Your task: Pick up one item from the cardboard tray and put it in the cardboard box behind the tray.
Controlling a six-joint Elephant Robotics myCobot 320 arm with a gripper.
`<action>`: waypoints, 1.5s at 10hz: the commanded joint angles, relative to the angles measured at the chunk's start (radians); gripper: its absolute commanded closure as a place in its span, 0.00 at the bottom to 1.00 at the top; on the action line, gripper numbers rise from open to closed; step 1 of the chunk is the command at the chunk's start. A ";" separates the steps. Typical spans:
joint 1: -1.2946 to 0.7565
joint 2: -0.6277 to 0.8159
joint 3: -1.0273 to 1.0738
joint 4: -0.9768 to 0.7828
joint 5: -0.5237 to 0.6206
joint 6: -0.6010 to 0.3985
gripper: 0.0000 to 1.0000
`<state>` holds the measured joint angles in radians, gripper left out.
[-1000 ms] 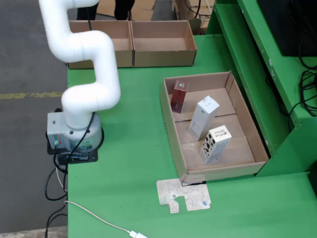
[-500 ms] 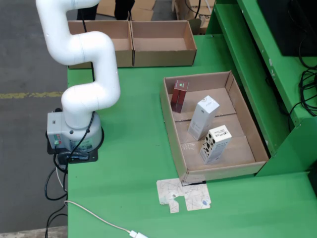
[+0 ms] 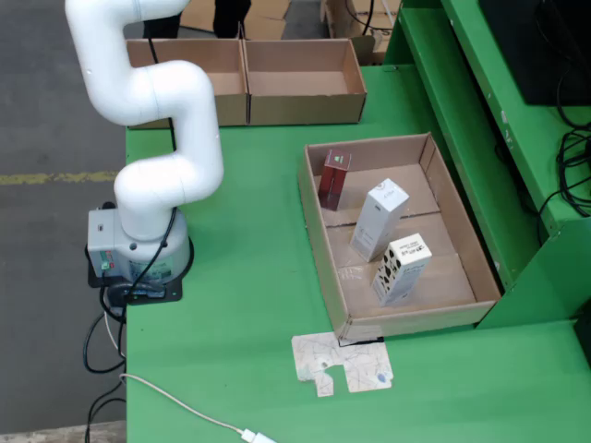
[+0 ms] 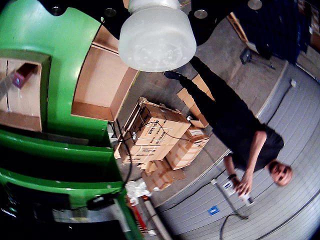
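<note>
On the bench [image 3: 249, 305] the tray [image 3: 319, 242] sits right of the arm's base [image 3: 138, 254] in the fixed view. Three cartons stand in it in a row: one [image 3: 334, 178] at the back, one [image 3: 379, 219] mid, one [image 3: 402, 268] nearest. Two boxes [image 3: 247, 103] sit side by side behind; the right one looks empty, but whether the left one holds anything I can't tell. A card scrap [image 3: 343, 363] lies before the tray.

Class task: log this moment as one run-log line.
phase: before pick | arm: raised left of tray | tray: three cartons, dark red carton rearmost | boxes behind: right looks empty, left can't tell | gripper: in view, empty
</note>
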<state>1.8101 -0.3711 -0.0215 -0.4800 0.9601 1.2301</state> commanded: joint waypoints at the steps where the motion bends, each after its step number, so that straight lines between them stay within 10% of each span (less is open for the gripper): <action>1: 0.015 0.061 0.021 -0.277 0.018 0.087 1.00; 7: 0.099 0.219 0.021 -0.582 0.089 0.360 1.00; 15: 0.019 0.313 0.021 -0.600 0.140 0.367 1.00</action>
<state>1.8377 -0.0798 -0.0168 -1.0952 1.1106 1.6029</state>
